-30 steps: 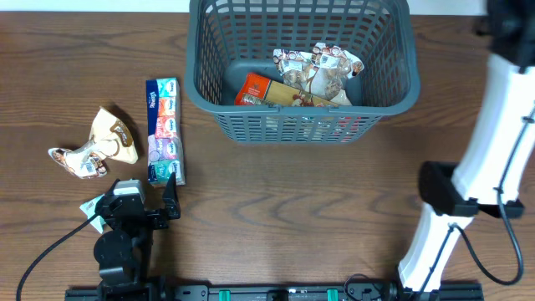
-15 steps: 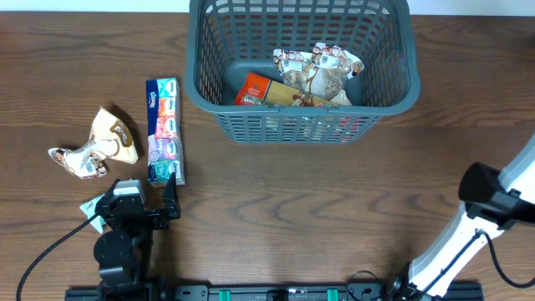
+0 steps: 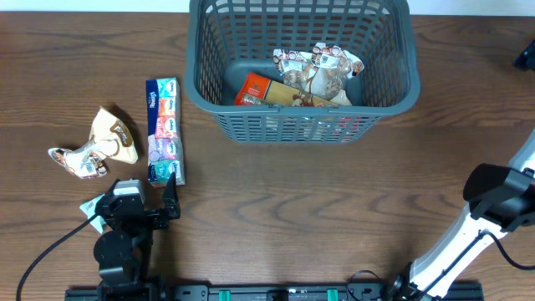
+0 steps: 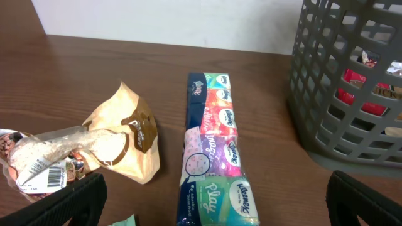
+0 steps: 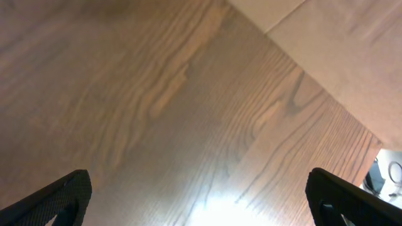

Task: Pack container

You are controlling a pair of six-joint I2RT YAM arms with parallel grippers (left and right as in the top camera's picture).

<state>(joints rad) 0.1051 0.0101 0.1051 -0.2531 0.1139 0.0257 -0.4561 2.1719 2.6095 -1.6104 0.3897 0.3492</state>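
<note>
Overhead and wrist views. The container stood at the far middle of the worktop, holding snack packets and an orange box. A tissue pack lay to its left, apart from it, with two loose wrappers further left. The left hand, spread wide and empty, sat at the pack's near end. The right hand, likewise wide open and empty, faced the worktop's edge.

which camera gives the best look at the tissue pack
Left wrist: the tissue pack lies close and lengthwise, and its printing is readable. Overhead shows the whole pack, but small, left of the basket. Right wrist shows only the table, no pack.
</note>
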